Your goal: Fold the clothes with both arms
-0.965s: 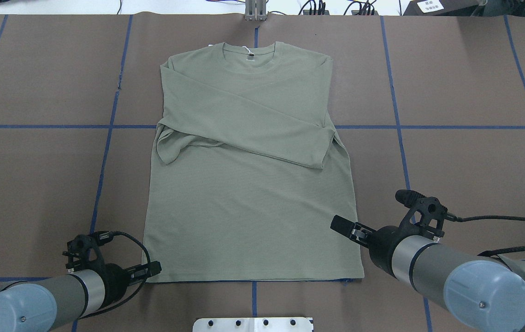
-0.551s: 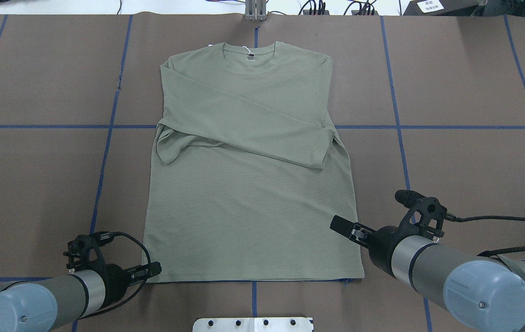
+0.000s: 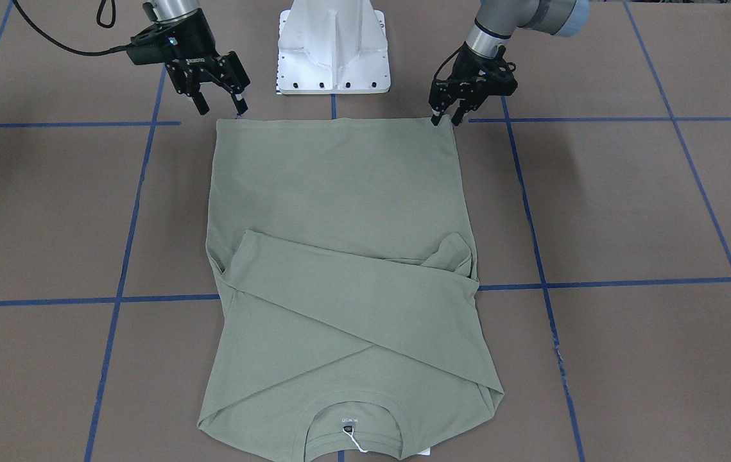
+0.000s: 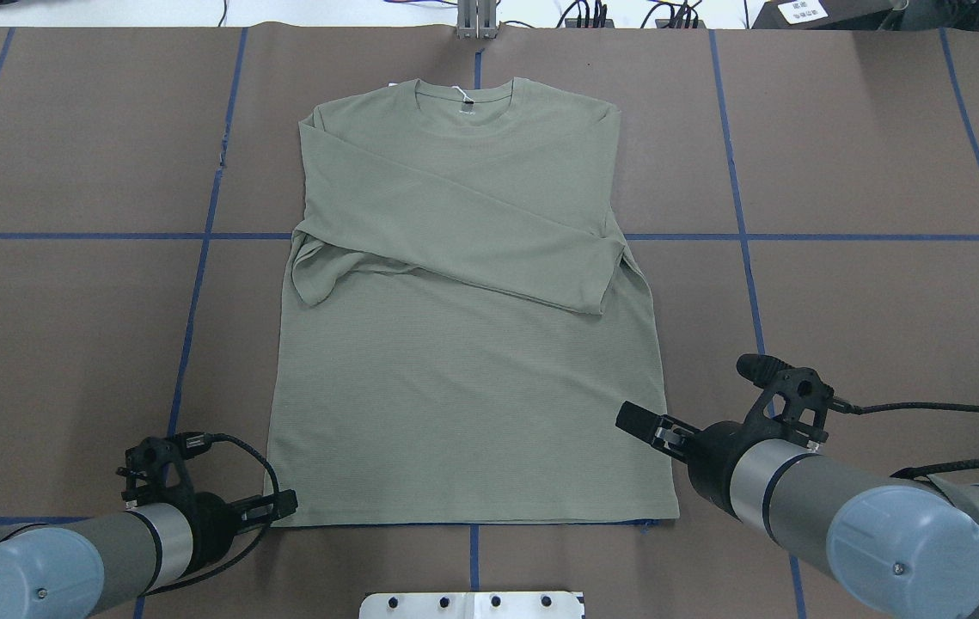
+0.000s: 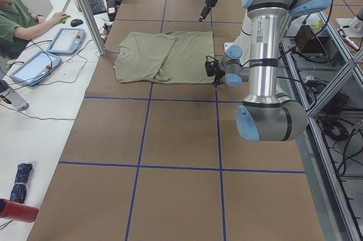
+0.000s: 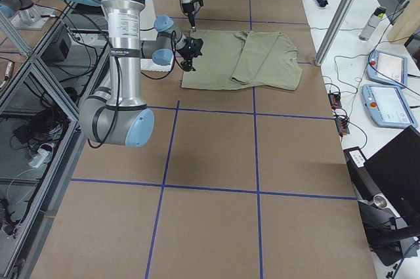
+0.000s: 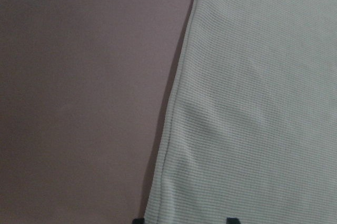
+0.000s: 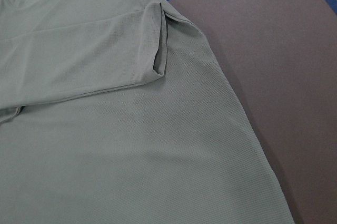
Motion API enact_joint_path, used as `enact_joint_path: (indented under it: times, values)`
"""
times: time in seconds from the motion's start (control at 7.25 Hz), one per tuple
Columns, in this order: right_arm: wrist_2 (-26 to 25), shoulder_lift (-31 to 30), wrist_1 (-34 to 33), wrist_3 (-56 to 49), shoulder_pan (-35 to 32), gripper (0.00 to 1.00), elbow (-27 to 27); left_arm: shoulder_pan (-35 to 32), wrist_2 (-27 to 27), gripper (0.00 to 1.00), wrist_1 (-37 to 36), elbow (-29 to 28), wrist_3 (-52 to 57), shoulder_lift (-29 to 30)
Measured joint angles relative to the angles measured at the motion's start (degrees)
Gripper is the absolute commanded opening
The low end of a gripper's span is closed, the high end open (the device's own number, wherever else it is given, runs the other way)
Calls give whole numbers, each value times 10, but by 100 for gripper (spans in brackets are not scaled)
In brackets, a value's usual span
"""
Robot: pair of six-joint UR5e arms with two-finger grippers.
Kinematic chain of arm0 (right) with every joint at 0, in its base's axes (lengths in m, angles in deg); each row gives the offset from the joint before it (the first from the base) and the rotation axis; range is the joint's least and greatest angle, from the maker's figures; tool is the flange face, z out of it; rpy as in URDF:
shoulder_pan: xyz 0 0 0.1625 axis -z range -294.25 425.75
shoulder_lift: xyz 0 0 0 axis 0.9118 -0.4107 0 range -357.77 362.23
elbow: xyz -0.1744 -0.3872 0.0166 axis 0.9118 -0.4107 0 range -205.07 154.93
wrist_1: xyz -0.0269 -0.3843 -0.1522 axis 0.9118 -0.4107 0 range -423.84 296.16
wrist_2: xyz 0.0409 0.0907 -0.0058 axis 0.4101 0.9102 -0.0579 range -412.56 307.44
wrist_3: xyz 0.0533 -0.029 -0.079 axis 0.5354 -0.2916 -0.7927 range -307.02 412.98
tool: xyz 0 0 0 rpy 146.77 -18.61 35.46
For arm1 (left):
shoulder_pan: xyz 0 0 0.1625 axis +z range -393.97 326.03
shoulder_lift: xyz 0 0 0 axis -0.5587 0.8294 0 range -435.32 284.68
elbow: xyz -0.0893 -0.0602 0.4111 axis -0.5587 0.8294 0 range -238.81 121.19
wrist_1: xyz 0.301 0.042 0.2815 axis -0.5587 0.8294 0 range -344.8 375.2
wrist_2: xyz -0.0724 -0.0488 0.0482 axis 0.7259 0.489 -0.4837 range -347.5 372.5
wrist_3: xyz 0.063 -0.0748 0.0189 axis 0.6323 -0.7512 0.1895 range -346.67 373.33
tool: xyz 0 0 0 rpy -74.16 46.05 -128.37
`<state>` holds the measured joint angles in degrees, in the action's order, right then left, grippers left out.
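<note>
The sage-green long-sleeved shirt lies flat on the brown table, collar at the far side, both sleeves folded across the chest. It also shows in the front view. My left gripper sits low at the hem's left corner, which in the front view lies between its slightly parted fingers. The left wrist view shows the shirt edge running between two dark fingertips at the bottom. My right gripper is wide open and empty, hovering just off the hem's right corner. The right wrist view shows the shirt's side and sleeve cuff.
The white pedestal base stands just on the near side of the hem. Blue tape lines grid the brown table cover. An operator with tablets sits beyond the table's far edge.
My left gripper has stayed still at the hem corner. The right arm and the shirt have not moved.
</note>
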<state>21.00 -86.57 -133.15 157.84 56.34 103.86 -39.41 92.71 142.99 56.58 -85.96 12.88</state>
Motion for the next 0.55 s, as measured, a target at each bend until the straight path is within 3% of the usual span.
enact_joint_path:
  times: [0.14,0.28,0.55]
  values:
    - [0,0,0,0,0,99,0,0,0,56,0,0,1,1]
    - [0,0,0,0,0,99,0,0,0,33,0,0,1,2]
    - [0,0,0,0,0,99,0,1,0,33,0,-2,1,3]
